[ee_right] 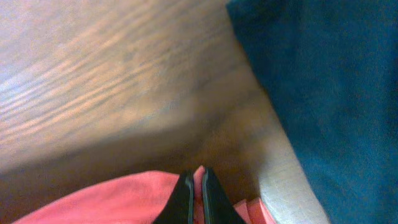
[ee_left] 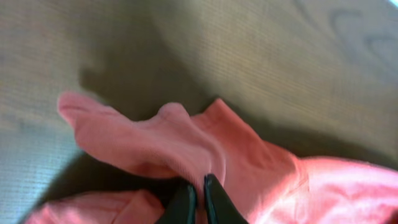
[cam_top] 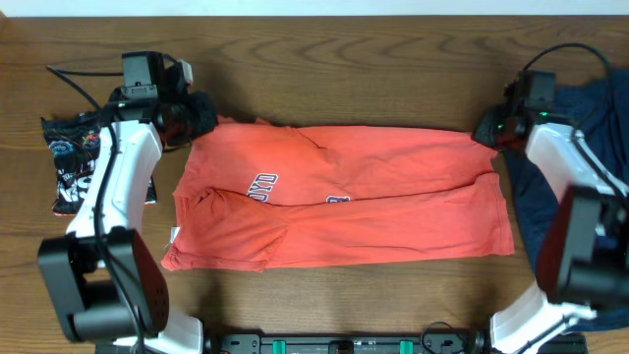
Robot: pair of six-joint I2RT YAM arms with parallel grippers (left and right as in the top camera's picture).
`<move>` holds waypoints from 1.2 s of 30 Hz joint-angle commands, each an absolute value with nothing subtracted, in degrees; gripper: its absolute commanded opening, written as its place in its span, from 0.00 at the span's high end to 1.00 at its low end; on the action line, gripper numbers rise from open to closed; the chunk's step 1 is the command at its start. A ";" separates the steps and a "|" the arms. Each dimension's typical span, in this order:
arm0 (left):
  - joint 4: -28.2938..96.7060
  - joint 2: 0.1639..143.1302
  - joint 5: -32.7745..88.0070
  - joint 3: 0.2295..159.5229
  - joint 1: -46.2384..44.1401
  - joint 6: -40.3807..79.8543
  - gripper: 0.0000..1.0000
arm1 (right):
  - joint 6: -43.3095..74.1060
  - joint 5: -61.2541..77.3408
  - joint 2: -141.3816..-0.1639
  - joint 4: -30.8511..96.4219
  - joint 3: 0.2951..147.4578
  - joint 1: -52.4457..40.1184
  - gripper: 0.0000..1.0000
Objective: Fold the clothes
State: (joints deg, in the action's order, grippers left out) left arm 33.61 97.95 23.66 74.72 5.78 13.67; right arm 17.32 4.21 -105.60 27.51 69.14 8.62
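Note:
The coral-red T-shirt (cam_top: 344, 197) lies folded lengthwise across the table middle, with part of its dark-blue and white lettering (cam_top: 261, 184) showing. My left gripper (cam_top: 201, 116) is shut on the shirt's far left corner; in the left wrist view (ee_left: 199, 183) the fingers pinch a fold of red cloth (ee_left: 155, 143). My right gripper (cam_top: 488, 130) is shut on the shirt's far right corner; in the right wrist view (ee_right: 195, 176) a sliver of red cloth (ee_right: 124, 199) sits between the fingers. A black printed shirt (cam_top: 74, 162) lies at the left. A navy-blue garment (cam_top: 590, 147) lies at the right and also shows in the right wrist view (ee_right: 329, 81).
The wooden table (cam_top: 344, 79) runs wide behind the shirt. Cables (cam_top: 69, 79) trail from the left arm near the far left edge. The arm bases stand at the front left (cam_top: 108, 295) and front right (cam_top: 570, 256).

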 commanded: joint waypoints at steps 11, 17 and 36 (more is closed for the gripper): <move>60.38 88.53 23.77 75.13 11.75 13.80 0.94 | 16.64 -11.27 -87.42 54.85 71.20 8.71 0.99; 69.04 87.70 23.53 75.13 12.84 12.47 0.94 | 16.64 -12.12 -87.59 61.01 70.57 8.73 0.99; 78.85 87.70 13.80 65.95 12.84 9.91 0.94 | 16.67 -15.70 -87.66 61.73 59.86 8.73 0.83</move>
State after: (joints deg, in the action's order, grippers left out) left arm 78.41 88.38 17.02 67.77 12.53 10.63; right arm 17.21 -13.17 -88.09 62.37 61.52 8.58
